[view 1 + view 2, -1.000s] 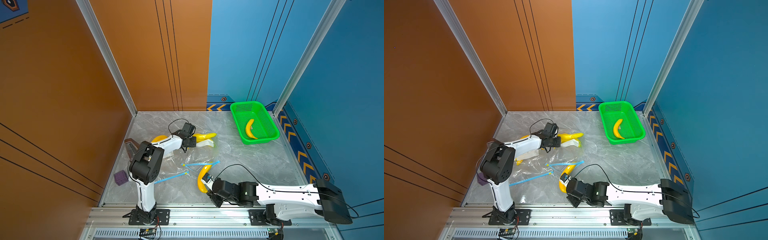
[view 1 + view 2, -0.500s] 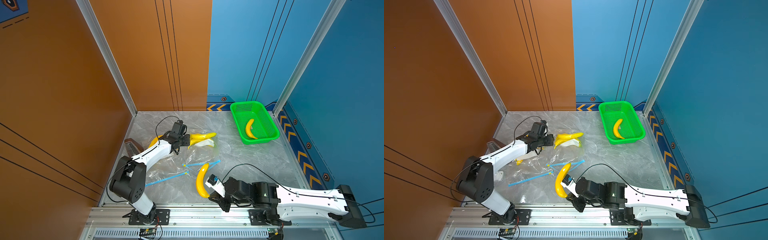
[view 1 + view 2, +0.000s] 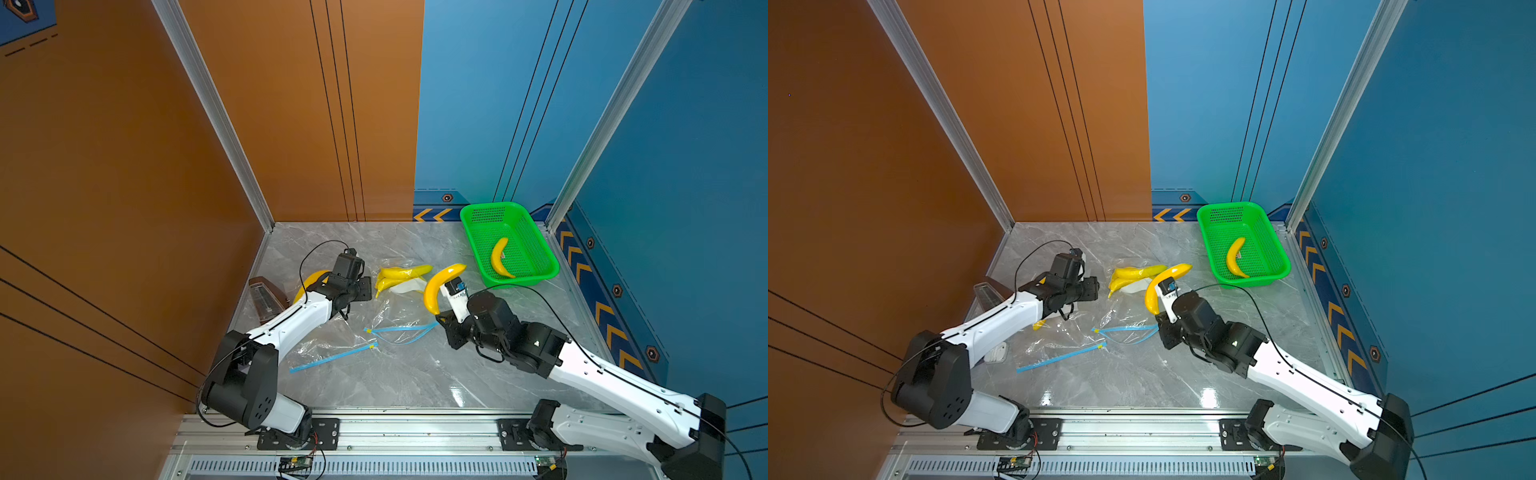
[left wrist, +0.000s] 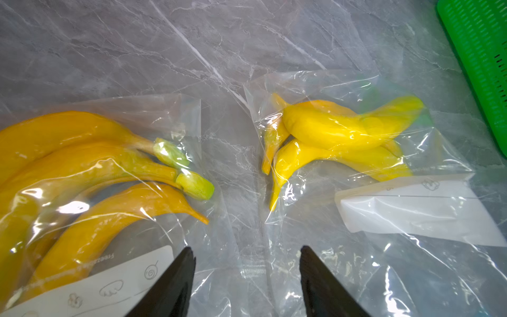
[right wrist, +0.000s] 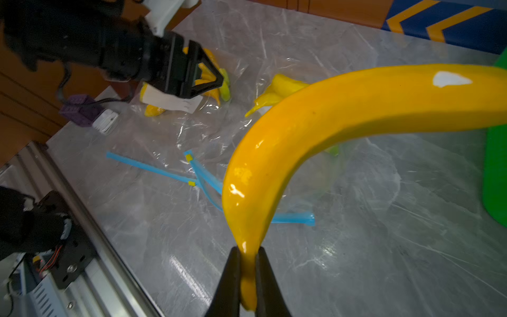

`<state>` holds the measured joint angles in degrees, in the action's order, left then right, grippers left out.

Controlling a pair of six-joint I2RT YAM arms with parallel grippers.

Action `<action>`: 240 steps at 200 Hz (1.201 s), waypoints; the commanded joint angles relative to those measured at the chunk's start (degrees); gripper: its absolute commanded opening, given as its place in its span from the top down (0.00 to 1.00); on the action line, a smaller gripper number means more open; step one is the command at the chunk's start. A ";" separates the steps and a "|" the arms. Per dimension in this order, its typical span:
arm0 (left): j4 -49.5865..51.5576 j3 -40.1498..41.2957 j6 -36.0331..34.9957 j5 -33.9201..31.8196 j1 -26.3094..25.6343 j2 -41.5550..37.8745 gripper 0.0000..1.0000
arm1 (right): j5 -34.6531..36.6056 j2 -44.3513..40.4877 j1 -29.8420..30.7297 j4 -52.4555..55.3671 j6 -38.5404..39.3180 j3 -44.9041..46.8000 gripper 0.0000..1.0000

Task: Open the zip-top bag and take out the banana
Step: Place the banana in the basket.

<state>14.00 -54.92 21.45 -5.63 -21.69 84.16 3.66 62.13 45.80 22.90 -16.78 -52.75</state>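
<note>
Right gripper: clamped tight on one tip of the banana.
Banana spot: up in the air over the middle of the table, just short of the green basket in the back right corner. Was way down by the front edge a second ago.
Bag: flat mid-table, blue zip gaping, still holds a bunch of bananas.
Left gripper: fingers spread, grasping nothing, wider than a second ago. Hovers between that bag and another bagged bunch toward the left edge.
Upshot: bag open, banana out, so pretty much done. Probably just a drop into the basket left.
</note>
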 commanded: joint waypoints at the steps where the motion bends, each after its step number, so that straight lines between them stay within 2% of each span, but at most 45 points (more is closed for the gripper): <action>1: 0.77 1.55 -0.45 -0.74 0.08 -1.54 0.37 | 0.90 5.55 -10.49 -1.76 2.02 -4.28 0.94; 20: 0.69 2.35 -0.44 -0.48 -0.08 -1.68 0.37 | 1.66 12.40 -18.88 -1.97 1.48 -8.92 0.95; 41: 0.58 2.88 -0.41 -0.44 -0.17 -1.31 0.37 | 1.42 20.29 -25.18 -2.59 2.22 -14.40 0.95; 64: 0.33 2.84 -0.43 0.13 -0.19 -0.43 0.37 | -1.29 28.45 -31.68 -2.63 3.23 -20.30 0.95; 90: 0.02 2.87 -0.53 0.77 -0.19 -0.09 0.37 | -8.10 36.01 -37.25 -1.13 5.29 -26.04 0.95; 142: -0.97 3.58 -0.71 1.26 -0.18 0.64 0.36 | -15.90 46.50 -41.78 7.69 13.72 -33.95 0.93; 192: -1.15 3.10 -0.71 1.59 -0.19 1.53 0.36 | -17.66 48.90 -46.79 11.28 16.74 -34.59 0.92; 220: -1.12 3.16 -0.81 1.15 -0.19 1.27 0.36 | -18.10 49.26 -46.78 12.08 16.27 -34.29 0.82; 240: -1.04 3.17 -1.14 1.38 -0.19 0.80 0.36 | -15.31 49.53 -46.16 12.01 15.51 -33.61 0.73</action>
<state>13.13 -52.42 21.26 -5.32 -21.71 85.19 -12.75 111.26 -1.45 32.58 -1.48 -86.00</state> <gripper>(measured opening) 0.637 0.233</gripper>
